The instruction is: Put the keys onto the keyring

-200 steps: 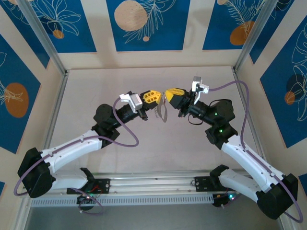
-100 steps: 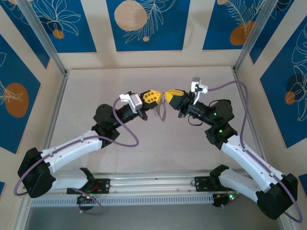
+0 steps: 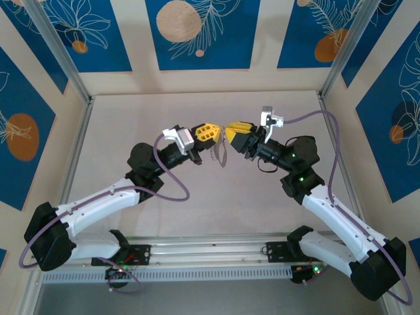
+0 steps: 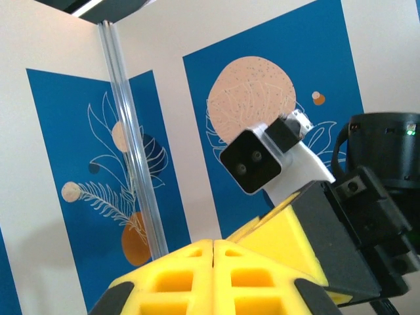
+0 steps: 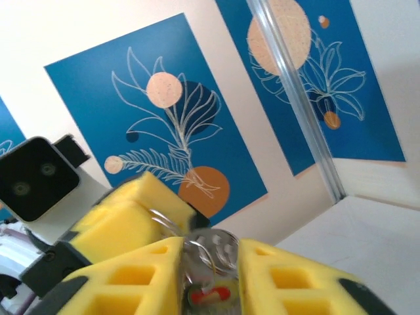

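While the left gripper [image 3: 211, 134] is clamped on the one keyring [image 3: 221, 153], the right gripper [image 5: 210, 248] has its jaws parted around the single red key [image 5: 209, 294], midair.

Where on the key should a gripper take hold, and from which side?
By its red head: the key turns that broad face to the right wrist camera, low between the fingers of the right gripper, so probably close on the head's two edges from the right. Its blade is hidden; leave it free toward the keyring, hanging at the left gripper.
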Robot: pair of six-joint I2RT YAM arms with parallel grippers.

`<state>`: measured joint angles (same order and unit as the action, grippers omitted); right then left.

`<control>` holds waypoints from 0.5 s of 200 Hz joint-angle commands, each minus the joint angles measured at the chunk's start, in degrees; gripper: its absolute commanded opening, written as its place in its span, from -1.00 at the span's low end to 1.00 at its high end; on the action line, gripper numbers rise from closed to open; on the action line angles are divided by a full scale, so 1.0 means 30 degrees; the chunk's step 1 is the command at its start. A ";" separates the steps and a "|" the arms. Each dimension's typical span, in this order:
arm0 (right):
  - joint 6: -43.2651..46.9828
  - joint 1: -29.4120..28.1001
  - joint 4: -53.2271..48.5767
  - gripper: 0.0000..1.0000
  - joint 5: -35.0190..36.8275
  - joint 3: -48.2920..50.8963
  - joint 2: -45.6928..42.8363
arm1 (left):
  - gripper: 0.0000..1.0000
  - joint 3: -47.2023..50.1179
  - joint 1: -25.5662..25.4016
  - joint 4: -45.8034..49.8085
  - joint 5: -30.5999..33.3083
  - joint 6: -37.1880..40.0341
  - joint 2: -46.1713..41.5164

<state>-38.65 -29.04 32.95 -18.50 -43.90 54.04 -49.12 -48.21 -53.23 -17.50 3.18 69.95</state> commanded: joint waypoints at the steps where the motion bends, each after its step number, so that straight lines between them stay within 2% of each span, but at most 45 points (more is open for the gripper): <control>1: -0.0581 0.0746 -0.0405 -0.23 -0.0134 0.0575 -0.0753 | -1.00 -0.0295 -0.0190 -0.1295 0.0104 -0.0412 -0.0085; 67: -0.0718 0.2508 -0.0631 -0.20 -0.0514 0.0834 -0.1697 | -1.00 -0.0277 -0.0133 -0.1462 0.0573 -0.1053 0.0320; 100: -0.0795 0.3077 0.0442 -0.21 -0.0889 0.0805 -0.1556 | -1.00 -0.0038 0.0323 -0.2303 0.0588 -0.2584 0.0519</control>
<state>-40.45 -20.82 30.87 -19.79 -41.58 49.65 -49.10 -48.12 -54.43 -16.73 -0.14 71.55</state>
